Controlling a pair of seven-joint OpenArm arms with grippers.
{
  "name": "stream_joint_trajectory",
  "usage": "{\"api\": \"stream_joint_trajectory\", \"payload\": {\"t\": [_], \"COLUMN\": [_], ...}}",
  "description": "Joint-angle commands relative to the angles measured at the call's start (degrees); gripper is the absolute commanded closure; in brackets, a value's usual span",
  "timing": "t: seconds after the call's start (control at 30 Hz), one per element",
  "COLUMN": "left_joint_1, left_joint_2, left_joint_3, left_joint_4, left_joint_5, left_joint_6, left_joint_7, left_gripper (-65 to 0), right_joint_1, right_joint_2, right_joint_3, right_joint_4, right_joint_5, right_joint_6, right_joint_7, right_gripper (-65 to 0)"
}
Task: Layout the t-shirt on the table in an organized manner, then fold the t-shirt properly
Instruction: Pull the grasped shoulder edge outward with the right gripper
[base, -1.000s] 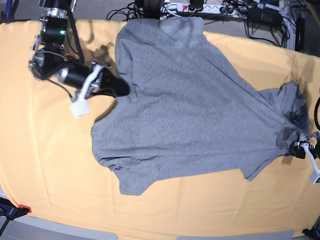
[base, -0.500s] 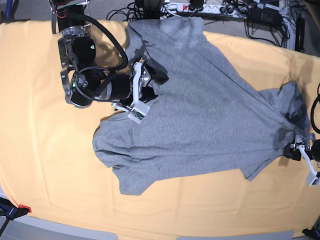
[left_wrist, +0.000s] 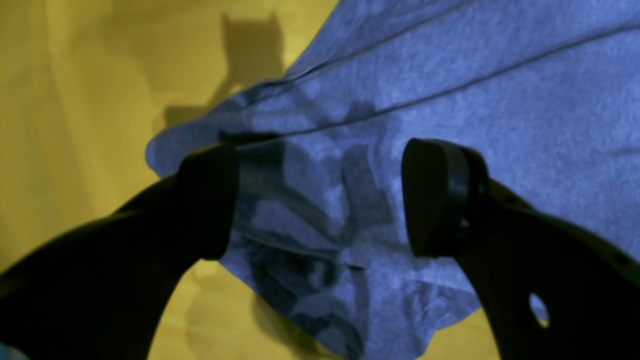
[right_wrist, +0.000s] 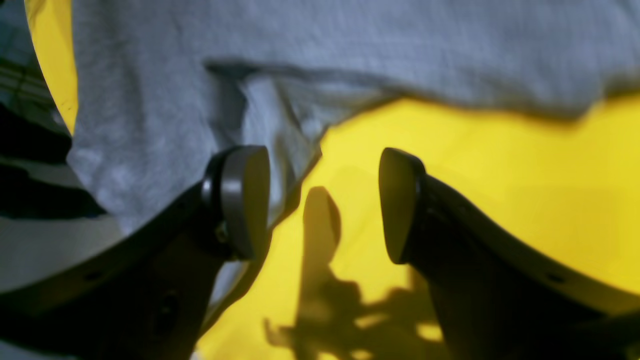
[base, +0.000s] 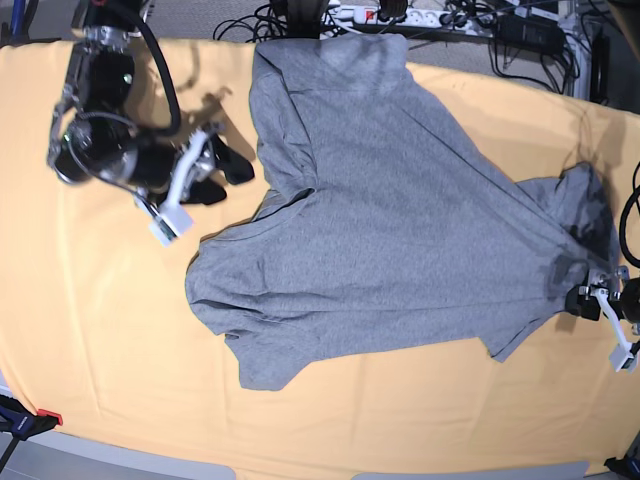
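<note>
At the far left of the base view the right gripper (base: 228, 172) hovers over bare cloth of the table (base: 100, 330), just left of the t-shirt's nearest edge and not touching it. Its jaws stand wide apart with nothing between them; in the right wrist view the right gripper (right_wrist: 325, 200) shows yellow table cloth and its own shadow in the gap, one pad sitting just beside a folded grey hem and the other over open table. The heather-grey t-shirt (base: 400, 220) lies across the middle of the table, spread but not flat: its far end reaches the table's far edge near the cables (base: 430, 20), a notch folds inward on its left side, a rumpled lobe lies at the near left, and long creases run diagonally toward the right. No lettering shows on the upturned side. On the right the shirt narrows to a bunched, darker corner near the table's right edge. There the left gripper (base: 590, 290) sits at the tip of that corner, mostly cut off by the picture's border. The left wrist view shows the left gripper (left_wrist: 320, 200) with its jaws spread wide, straddling the wrinkled corner of the t-shirt (left_wrist: 450, 100), the fabric lying loose between the pads and not pinched.
</note>
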Motion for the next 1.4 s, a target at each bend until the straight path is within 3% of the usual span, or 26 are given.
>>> {"api": "stream_joint_trajectory", "payload": {"t": [0.0, 0.1, 0.2, 0.5, 0.57, 0.67, 0.7, 0.93, 1.17, 1.37], "left_joint_1": [-1.7, -1.7, -1.7, -1.7, -1.7, -1.7, -1.7, -1.7, -1.7, -1.7], "left_joint_2": [-1.2, -1.2, -1.2, -1.1, -1.1, -1.1, -1.1, -1.1, -1.1, -1.1], "left_joint_3": [-0.7, -0.7, -0.7, -0.7, -0.7, -0.7, -0.7, -0.7, -0.7, -0.7], "left_joint_4": [0.6, 0.6, 0.6, 0.6, 0.6, 0.6, 0.6, 0.6, 0.6, 0.6], "left_joint_5": [-0.4, -0.6, -0.6, -0.6, -0.6, -0.6, -0.6, -0.5, -0.6, -0.6], "left_joint_6": [0.1, 0.1, 0.1, 0.2, 0.2, 0.2, 0.2, 0.1, 0.2, 0.1], "left_joint_7": [-1.1, -1.1, -1.1, -1.1, -1.0, -1.0, -1.0, -1.0, -1.1, -1.1], "left_gripper": [-49.4, -49.4, -49.4, -49.4, -49.4, -49.4, -49.4, -49.4, -49.4, -49.4], "right_joint_1": [-0.9, -4.4, -7.4, -10.2, -10.2, -10.2, -10.2, -9.7, -10.2, -13.1], "right_joint_2": [0.2, 0.2, 0.0, -2.3, -2.3, -2.3, -2.3, -2.1, -2.1, -2.2], "right_joint_3": [0.9, 1.4, 1.3, -1.6, -3.3, -5.8, -6.6, -5.5, 4.9, 12.9], "right_joint_4": [1.0, 1.0, 1.0, 0.4, 0.4, 0.4, 0.4, 4.0, 12.8, 13.4], "right_joint_5": [3.9, 8.6, 9.4, -0.3, -2.0, -2.1, -2.3, -10.6, -12.7, -12.7], "right_joint_6": [0.3, 0.3, 0.3, 0.3, 0.3, 0.3, 0.3, 0.3, 0.3, -5.5], "right_joint_7": [0.6, -0.8, -0.8, 3.2, 4.5, 5.1, 5.1, 5.1, 5.0, 4.6], "right_gripper": [-36.0, -36.0, -36.0, -35.3, -27.1, -3.1, 0.0, 0.0, 0.0, 0.0]}}
